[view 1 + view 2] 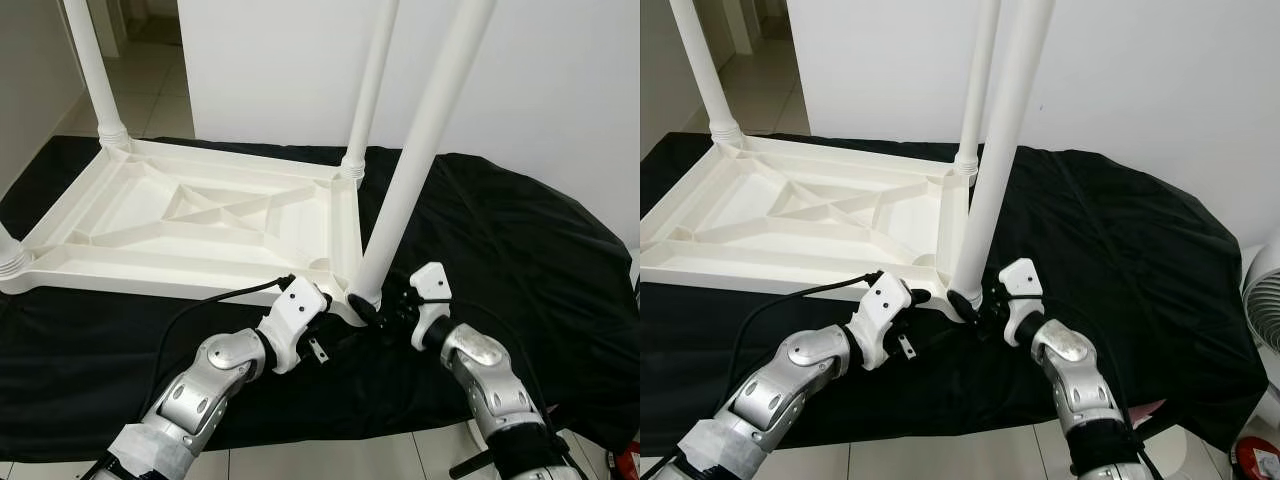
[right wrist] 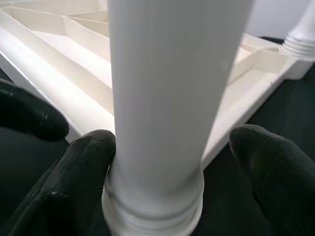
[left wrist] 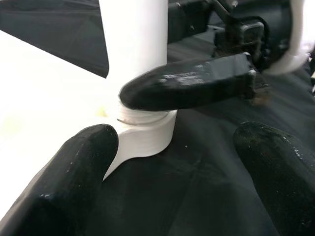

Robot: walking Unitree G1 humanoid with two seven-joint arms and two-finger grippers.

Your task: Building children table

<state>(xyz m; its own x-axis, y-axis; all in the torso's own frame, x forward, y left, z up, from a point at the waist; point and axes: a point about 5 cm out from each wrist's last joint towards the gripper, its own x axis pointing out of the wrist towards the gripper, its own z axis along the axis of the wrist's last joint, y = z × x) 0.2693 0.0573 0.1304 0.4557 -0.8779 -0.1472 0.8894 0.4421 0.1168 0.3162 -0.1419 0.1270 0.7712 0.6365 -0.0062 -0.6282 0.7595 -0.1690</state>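
The white plastic table top lies upside down on a black cloth spread over the floor, ribbed underside up, so that each corner socket faces upward to take a leg. 4 legs stand in their corners. The near leg rises from the corner socket directly between the 2 hands, leaning a little, which suggests it is not yet fully seated.

The right hand is at the foot of this leg, its fingers spread wide on either side of the shaft just above the threaded collar; 1 finger touches the leg, the other stands clear, so it steadies rather than clamps. The left hand comes in from the opposite side, also wide open, with 1 finger against the socket's rim, probably to brace the corner while the leg is turned or pressed home.

The next step is likely twisting the leg until it sits upright.
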